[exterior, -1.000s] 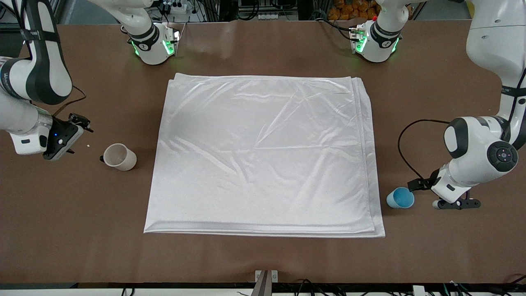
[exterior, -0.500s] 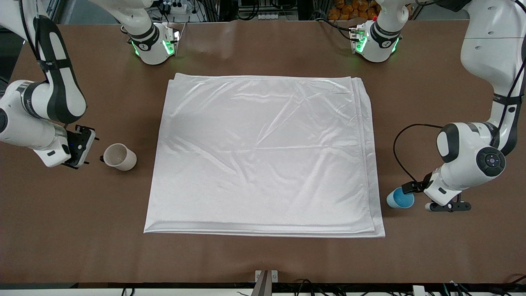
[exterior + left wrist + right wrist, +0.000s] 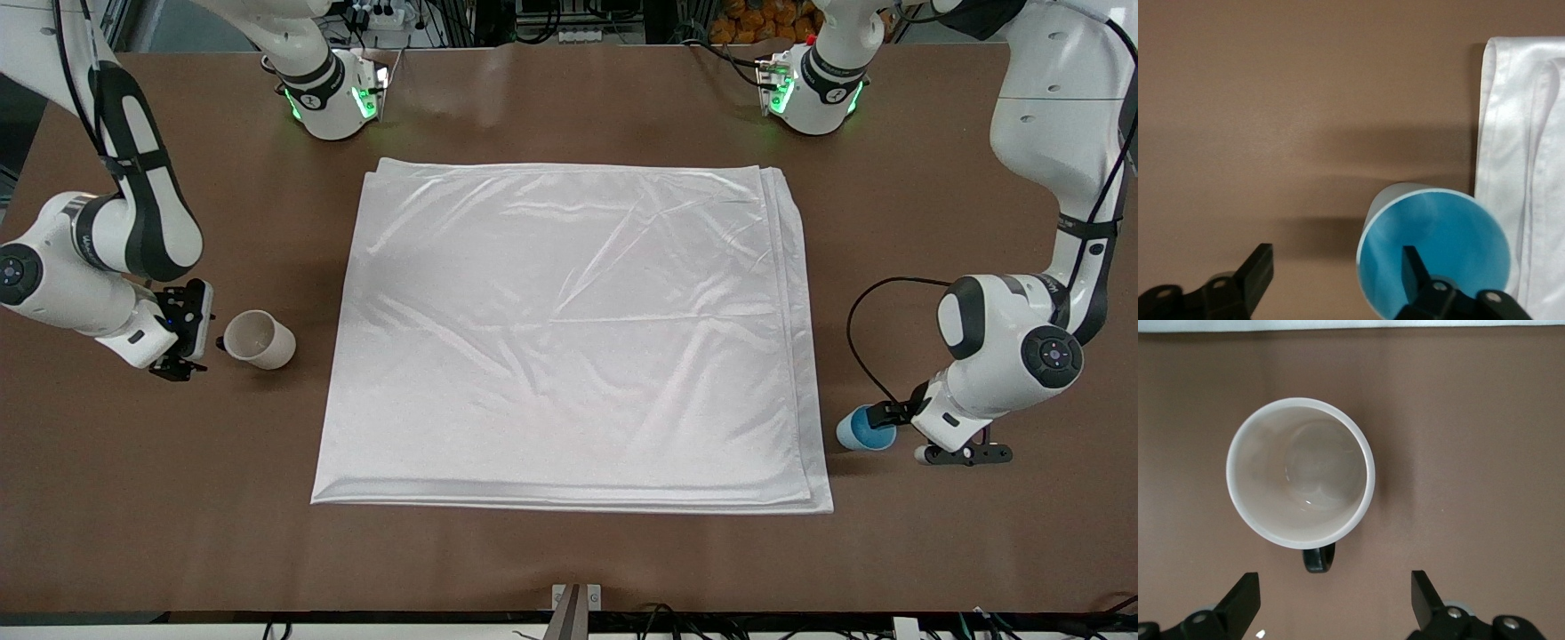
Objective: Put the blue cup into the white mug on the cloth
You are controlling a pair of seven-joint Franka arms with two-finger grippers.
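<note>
A brown table (image 3: 569, 560) carries a white cloth (image 3: 569, 338) at its middle. The blue cup (image 3: 862, 429) stands just off the cloth toward the left arm's end, the left gripper (image 3: 898, 425) spread wide, one finger (image 3: 1415, 267) inside it. Off the cloth's right-arm edge, the white mug (image 3: 258, 339) stands with the right gripper (image 3: 197, 333) wide open beside its handle.

I saw a brown table (image 3: 569, 560) | a small metal bracket (image 3: 576, 597) sat at its edge nearest the front camera
</note>
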